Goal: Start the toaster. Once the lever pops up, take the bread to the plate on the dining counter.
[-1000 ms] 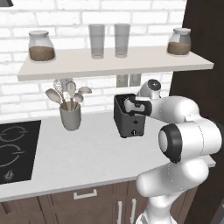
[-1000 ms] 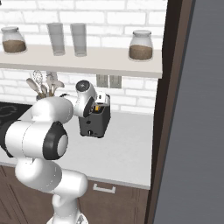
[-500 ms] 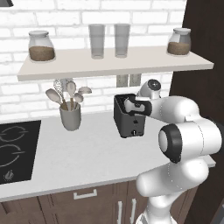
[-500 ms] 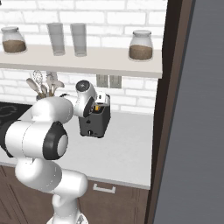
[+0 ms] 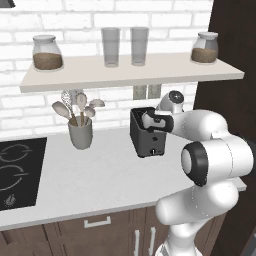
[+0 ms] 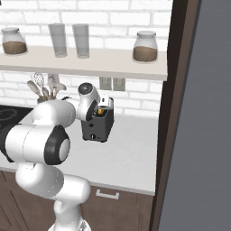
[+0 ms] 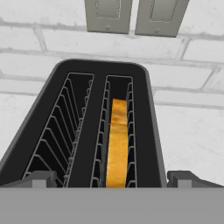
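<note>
The dark toaster (image 5: pixel 146 139) stands on the countertop against the white brick wall, also seen from the other side as the toaster (image 6: pixel 96 127). From the hand view I look down at a slant on the toaster (image 7: pixel 98 131). The golden bread (image 7: pixel 117 146) sits upright in its right slot, and the left slot is empty. A bit of the bread (image 6: pixel 99 111) peeks out in the right base view. My gripper (image 7: pixel 112 179) hovers just above the toaster top, open wide, its fingertips (image 7: pixel 41 178) straddling the bread's slot with nothing held between them. The gripper (image 5: pixel 150 121) touches neither bread nor toaster. The plate and the dining counter are out of view.
A grey utensil cup (image 5: pixel 81 134) stands left of the toaster, and a black cooktop (image 5: pixel 15 170) lies at the far left. A shelf (image 5: pixel 130 71) with jars and glasses hangs overhead. Two wall outlets (image 7: pixel 131 15) sit behind the toaster. A tall dark panel (image 6: pixel 180 113) bounds the right.
</note>
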